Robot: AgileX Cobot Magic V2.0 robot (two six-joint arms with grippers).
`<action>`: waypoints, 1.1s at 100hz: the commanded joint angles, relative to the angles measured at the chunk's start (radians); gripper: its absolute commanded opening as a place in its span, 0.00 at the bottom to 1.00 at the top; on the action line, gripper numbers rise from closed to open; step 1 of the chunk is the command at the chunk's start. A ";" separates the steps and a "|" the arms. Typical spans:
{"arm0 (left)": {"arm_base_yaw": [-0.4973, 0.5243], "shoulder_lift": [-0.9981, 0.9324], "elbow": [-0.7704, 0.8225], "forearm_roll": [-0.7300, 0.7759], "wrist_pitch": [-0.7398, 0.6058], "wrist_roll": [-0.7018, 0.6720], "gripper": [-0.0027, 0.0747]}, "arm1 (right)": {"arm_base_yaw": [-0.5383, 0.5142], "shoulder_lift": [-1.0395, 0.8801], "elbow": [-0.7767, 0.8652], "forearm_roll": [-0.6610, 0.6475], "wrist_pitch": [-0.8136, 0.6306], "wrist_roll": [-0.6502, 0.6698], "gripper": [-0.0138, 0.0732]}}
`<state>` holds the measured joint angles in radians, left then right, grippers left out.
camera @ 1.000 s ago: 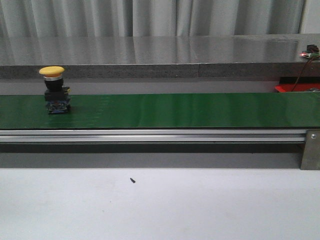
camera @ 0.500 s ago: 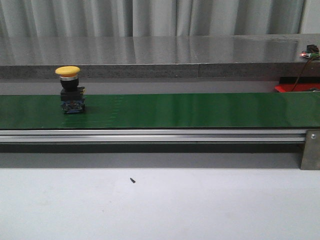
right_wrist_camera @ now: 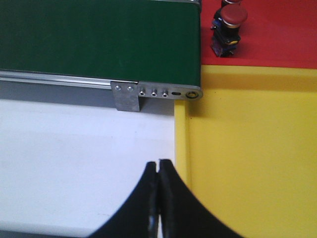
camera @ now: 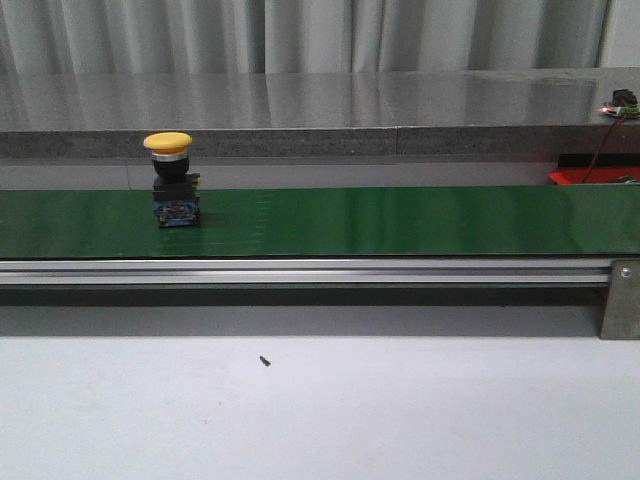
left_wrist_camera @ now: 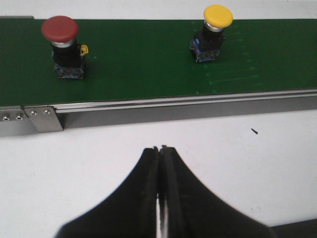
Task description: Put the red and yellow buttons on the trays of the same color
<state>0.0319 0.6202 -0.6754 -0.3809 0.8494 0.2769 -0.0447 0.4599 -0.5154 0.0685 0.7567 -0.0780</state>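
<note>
A yellow button [camera: 168,142] on a black and blue base stands upright on the green conveyor belt [camera: 400,220] at the left of the front view. It also shows in the left wrist view [left_wrist_camera: 218,15], with a red button [left_wrist_camera: 60,28] standing further back along the belt. My left gripper [left_wrist_camera: 159,148] is shut and empty over the white table, short of the belt. My right gripper [right_wrist_camera: 158,162] is shut and empty by the rim of the yellow tray [right_wrist_camera: 252,148]. The red tray [right_wrist_camera: 277,34] holds a red button [right_wrist_camera: 233,16].
An aluminium rail [camera: 300,270] runs along the belt's near side, with an end bracket [camera: 620,298] at the right. A small black speck [camera: 265,361] lies on the white table. A grey ledge [camera: 320,110] runs behind the belt.
The yellow button has travelled to the right along the belt. Neither gripper shows in the earlier frames.
</note>
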 commanded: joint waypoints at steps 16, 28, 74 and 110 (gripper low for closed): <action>-0.008 -0.047 -0.025 -0.017 -0.053 -0.007 0.01 | 0.001 0.042 -0.067 0.026 -0.037 0.001 0.08; -0.008 -0.047 -0.025 -0.017 -0.053 -0.007 0.01 | 0.036 0.128 -0.124 0.026 -0.022 -0.002 0.08; -0.008 -0.047 -0.025 -0.017 -0.053 -0.007 0.01 | 0.220 0.583 -0.428 0.047 -0.004 -0.011 0.08; -0.008 -0.047 -0.025 -0.017 -0.053 -0.007 0.01 | 0.384 0.889 -0.750 0.047 0.085 -0.059 0.56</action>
<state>0.0319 0.5702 -0.6754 -0.3764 0.8494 0.2769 0.3243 1.3292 -1.1819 0.1082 0.8578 -0.1167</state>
